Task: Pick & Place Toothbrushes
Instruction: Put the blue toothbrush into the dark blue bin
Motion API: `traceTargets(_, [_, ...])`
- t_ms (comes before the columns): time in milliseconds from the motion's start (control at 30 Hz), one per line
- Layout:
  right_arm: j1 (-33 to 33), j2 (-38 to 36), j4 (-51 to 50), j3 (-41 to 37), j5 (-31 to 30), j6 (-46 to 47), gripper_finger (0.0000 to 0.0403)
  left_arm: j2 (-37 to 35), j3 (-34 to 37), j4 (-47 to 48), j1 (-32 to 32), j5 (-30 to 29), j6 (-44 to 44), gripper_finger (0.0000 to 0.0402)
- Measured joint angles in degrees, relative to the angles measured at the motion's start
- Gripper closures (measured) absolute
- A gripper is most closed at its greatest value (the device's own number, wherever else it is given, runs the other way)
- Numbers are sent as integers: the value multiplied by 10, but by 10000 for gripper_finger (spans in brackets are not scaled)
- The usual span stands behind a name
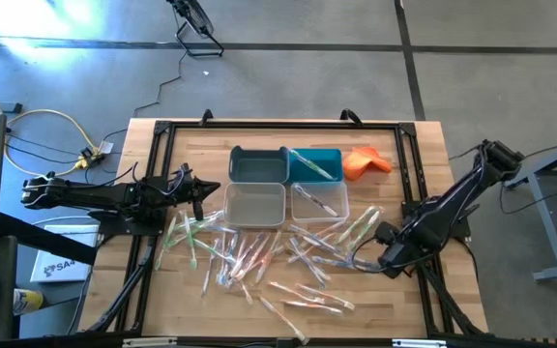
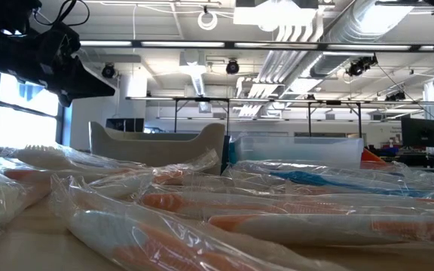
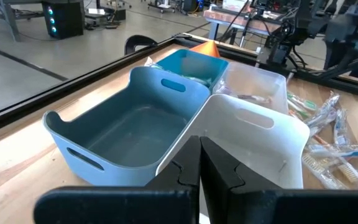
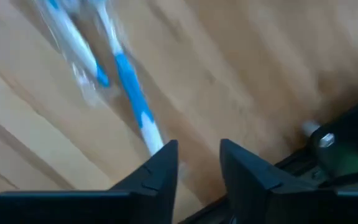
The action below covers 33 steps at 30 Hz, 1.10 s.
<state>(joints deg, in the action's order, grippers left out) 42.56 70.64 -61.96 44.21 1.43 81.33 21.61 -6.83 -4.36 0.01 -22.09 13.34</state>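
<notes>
Toothbrushes (image 1: pixel 259 256) in clear wrappers lay scattered over the near half of the wooden desk (image 1: pixel 424 145), most of them in a loose spread from the left side across to the right, with a few strays close to the front edge. In the low view the closest ones (image 2: pixel 224 218) showed orange-pink handles under crinkled film, and one with a blue handle (image 2: pixel 330 181) lay farther back.

The right end effector (image 1: pixel 387 259) sat low at the right side of the spread, near the desk's frame rail. Its fingers (image 4: pixel 160 171) stood apart with a gap between them, holding nothing, and a blue-handled toothbrush (image 4: pixel 129 93) in its wrapper lay on the wood just ahead of the fingertips.

The left end effector (image 1: pixel 199 193) hung at the left side of the desk, just beside the bins. Its fingers (image 3: pixel 225 171) were pressed together with nothing between them.

Beyond the spread stood four small bins in a two-by-two block: a white bin (image 1: pixel 254 205) and a clear bin (image 1: pixel 319 201) in the nearer row, a grey-blue bin (image 1: pixel 258 165) and a teal bin (image 1: pixel 315 164) behind them. The clear and teal bins each held at least one toothbrush. An orange cloth (image 1: pixel 367 162) lay just beside the teal bin, toward the right.
</notes>
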Motion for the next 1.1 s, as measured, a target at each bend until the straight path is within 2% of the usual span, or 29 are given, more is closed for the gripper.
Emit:
traceTargets(100, [8, 11, 16, -6, 17, 0, 257, 0, 0, 0, 0, 0, 0, 402])
traceTargets(233, [21, 16, 42, -8, -24, -1, 229, 0, 0, 0, 0, 0, 0, 402])
traceTargets(367, [26, 26, 48, -8, -30, -1, 213, 0, 0, 0, 0, 0, 0, 402])
traceTargets(1100, [33, 168, 133, -8, -12, -35, 209, 0, 0, 0, 0, 0, 0, 402])
